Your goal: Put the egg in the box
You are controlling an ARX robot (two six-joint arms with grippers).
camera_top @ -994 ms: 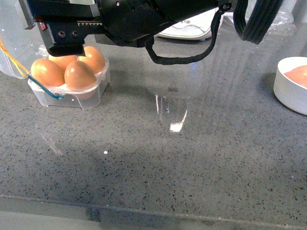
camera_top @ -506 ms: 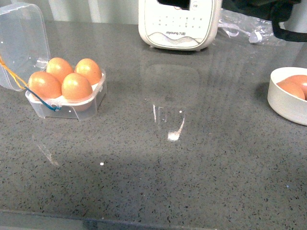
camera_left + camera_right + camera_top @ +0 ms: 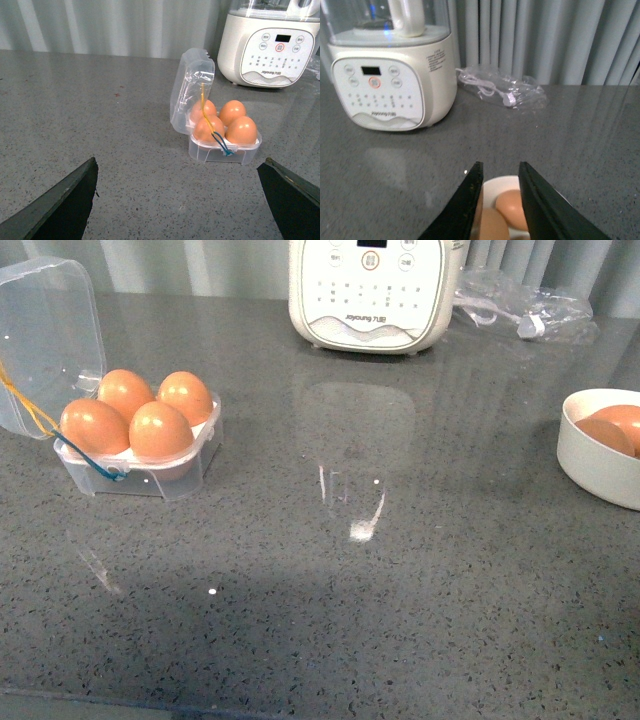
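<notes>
The box (image 3: 140, 468), a small clear case with its lid (image 3: 45, 340) swung open, stands at the left of the counter with several brown eggs (image 3: 160, 430) seated in its tray. More eggs (image 3: 612, 428) lie in the round white bowl (image 3: 590, 462) at the right edge. Neither gripper shows in the front view. In the left wrist view my left gripper (image 3: 179, 162) is open wide over bare counter, short of the box (image 3: 225, 150). My right gripper (image 3: 500, 165) is open with a narrow gap, above the bowl (image 3: 492, 187); an egg (image 3: 512, 207) shows between its fingers, not gripped.
A white blender (image 3: 375, 290) stands at the back centre of the grey stone counter. A crumpled clear plastic bag (image 3: 520, 305) with a cable lies behind the bowl. The counter's front edge (image 3: 300, 710) runs along the bottom of the front view.
The black arm that hung over the box a second ago has left the front view. The box and its eggs stand uncovered; the bowl has not moved.
</notes>
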